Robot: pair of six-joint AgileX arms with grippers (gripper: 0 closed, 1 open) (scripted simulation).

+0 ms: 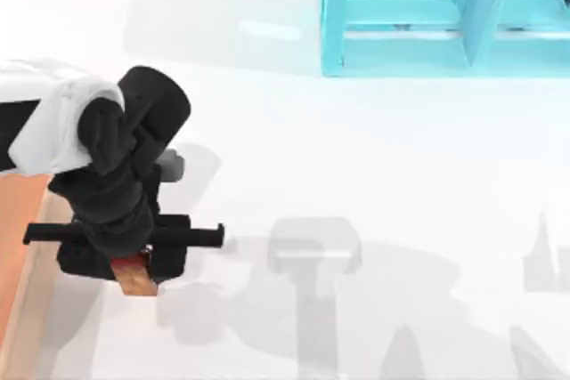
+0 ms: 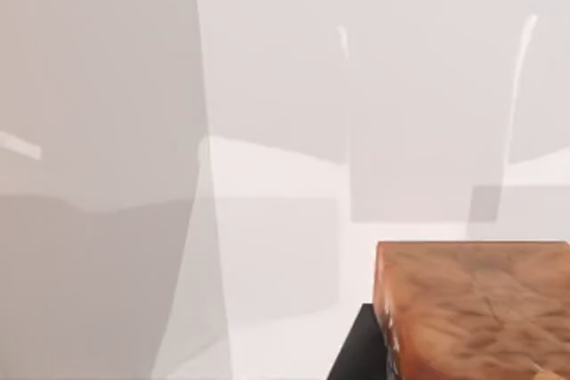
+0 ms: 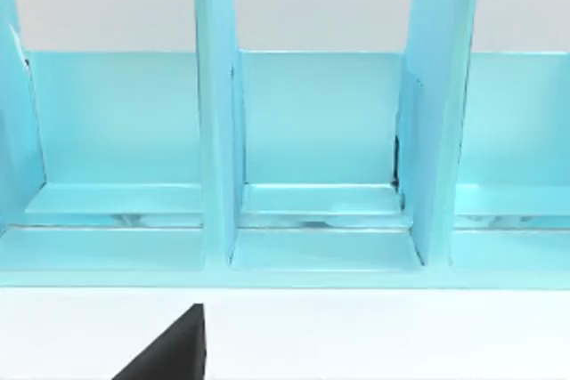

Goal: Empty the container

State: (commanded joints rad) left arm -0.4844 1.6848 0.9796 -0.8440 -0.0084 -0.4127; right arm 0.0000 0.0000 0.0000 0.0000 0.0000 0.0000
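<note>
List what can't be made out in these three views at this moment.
- Large shallow wooden box with orange-brown inside: top view, cut off by the left edge and covered by the left arm; contents hidden.
- Small reddish-brown wooden block: top view, mostly under the left hand; left wrist view, cut by the frame corner.
- Turquoise shelf unit: top view, cut off by the top edge.
- Right hand: right wrist view, one dark fingertip; open or shut unclear.
</note>
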